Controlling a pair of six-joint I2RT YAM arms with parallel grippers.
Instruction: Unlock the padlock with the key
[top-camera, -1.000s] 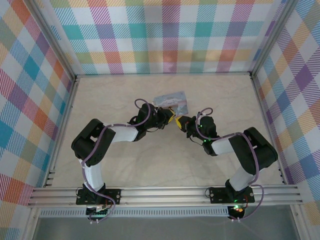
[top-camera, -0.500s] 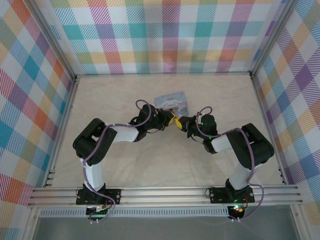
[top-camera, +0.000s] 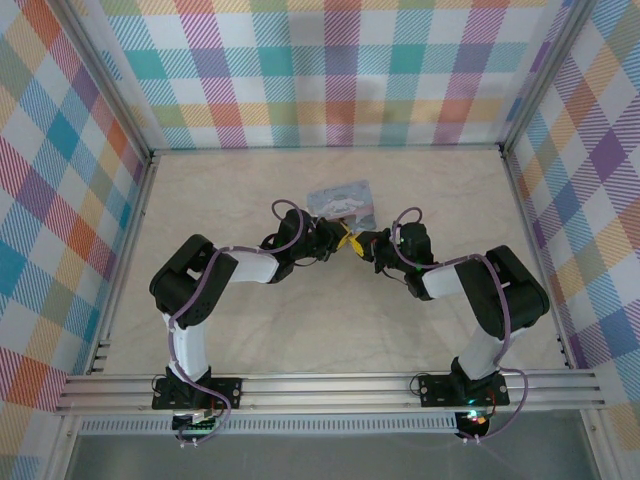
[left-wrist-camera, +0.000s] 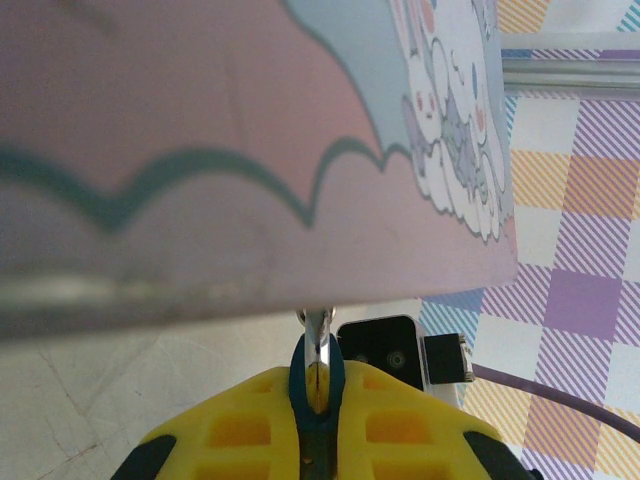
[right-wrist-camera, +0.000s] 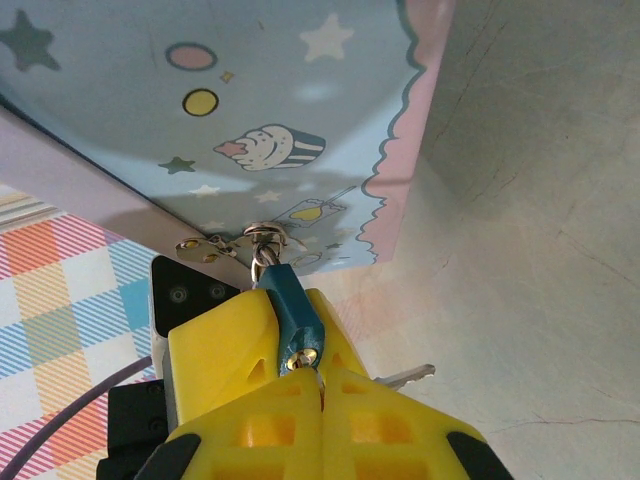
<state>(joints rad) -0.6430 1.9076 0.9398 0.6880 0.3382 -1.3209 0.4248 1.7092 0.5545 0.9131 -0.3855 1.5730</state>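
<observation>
A small blue padlock (right-wrist-camera: 290, 305) hangs by its silver shackle (left-wrist-camera: 318, 335) from the clasp of a pastel cartoon box (top-camera: 343, 203). My left gripper (left-wrist-camera: 317, 400) is shut on the padlock's body (left-wrist-camera: 318, 375), its yellow fingers (right-wrist-camera: 220, 340) on either side. My right gripper (right-wrist-camera: 321, 385) is shut on the key (right-wrist-camera: 316, 374), which sits in the brass keyhole at the lock's lower end and is mostly hidden between the fingertips. In the top view both grippers meet just in front of the box, left gripper (top-camera: 340, 237) and right gripper (top-camera: 362, 243).
A second silver key (right-wrist-camera: 405, 377) dangles beside my right fingers over the pale marble table (top-camera: 300, 320). The box (right-wrist-camera: 200, 120) looms close above both wrists. Checkered walls (top-camera: 340, 70) enclose the table, and a metal rail (top-camera: 330, 390) runs along the near edge.
My right forearm has swung slightly toward the far side while its fingers stay at the lock. The left arm and the box have barely moved.
</observation>
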